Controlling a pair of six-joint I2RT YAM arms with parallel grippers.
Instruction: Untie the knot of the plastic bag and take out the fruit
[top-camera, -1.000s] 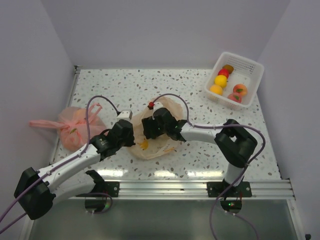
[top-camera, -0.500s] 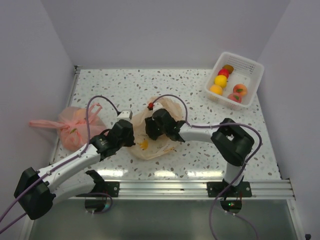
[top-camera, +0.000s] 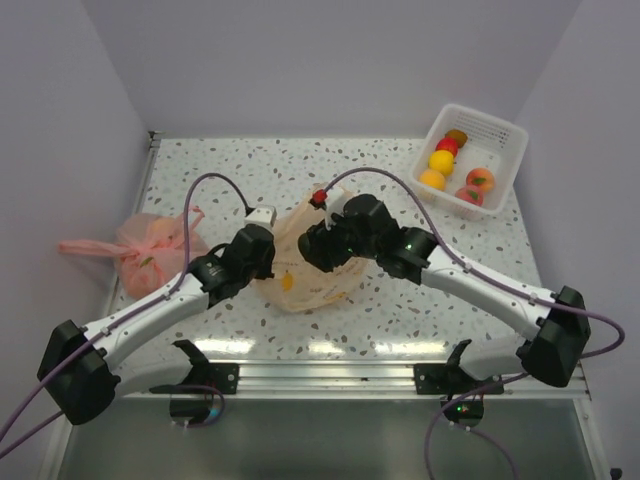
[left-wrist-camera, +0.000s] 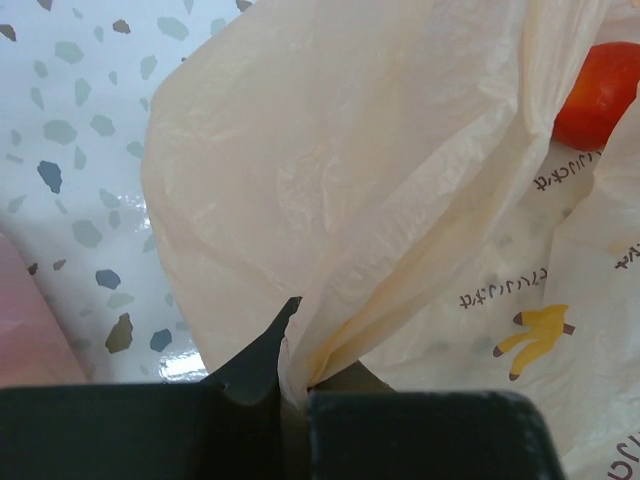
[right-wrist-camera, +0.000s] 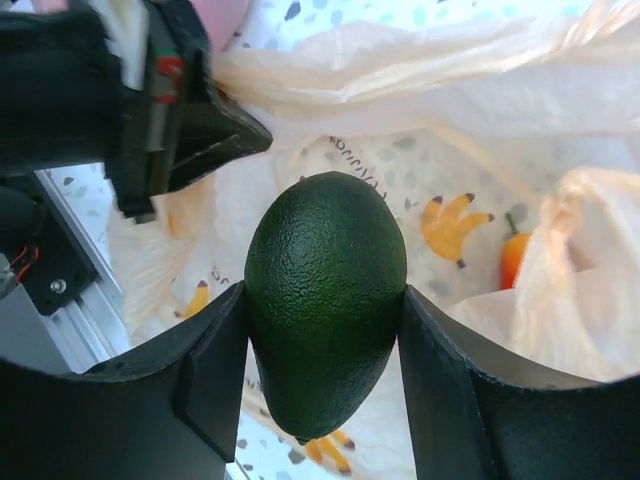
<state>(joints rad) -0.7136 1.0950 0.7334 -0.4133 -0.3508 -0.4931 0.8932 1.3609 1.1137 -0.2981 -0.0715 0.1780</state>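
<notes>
The pale peach plastic bag (top-camera: 300, 285) lies mid-table with its mouth held open; no tied knot shows. My left gripper (top-camera: 262, 262) is shut on a fold of the bag's film (left-wrist-camera: 300, 370) at its left edge. My right gripper (top-camera: 320, 250) is shut on a dark green avocado (right-wrist-camera: 325, 300) and holds it above the open bag (right-wrist-camera: 450, 90). A red-orange fruit (left-wrist-camera: 600, 80) still lies inside the bag (left-wrist-camera: 330, 180). The left gripper (right-wrist-camera: 190, 120) also shows in the right wrist view, pinching the bag's rim.
A pinker tied bag (top-camera: 150, 255) lies at the table's left edge. A white basket (top-camera: 500, 135) with several fruits stands at the back right. Walls close in on the left, back and right.
My right arm has swung out and lifted its gripper with the avocado up over the bag. The left gripper has shifted slightly back, drawing the bag's edge up.
</notes>
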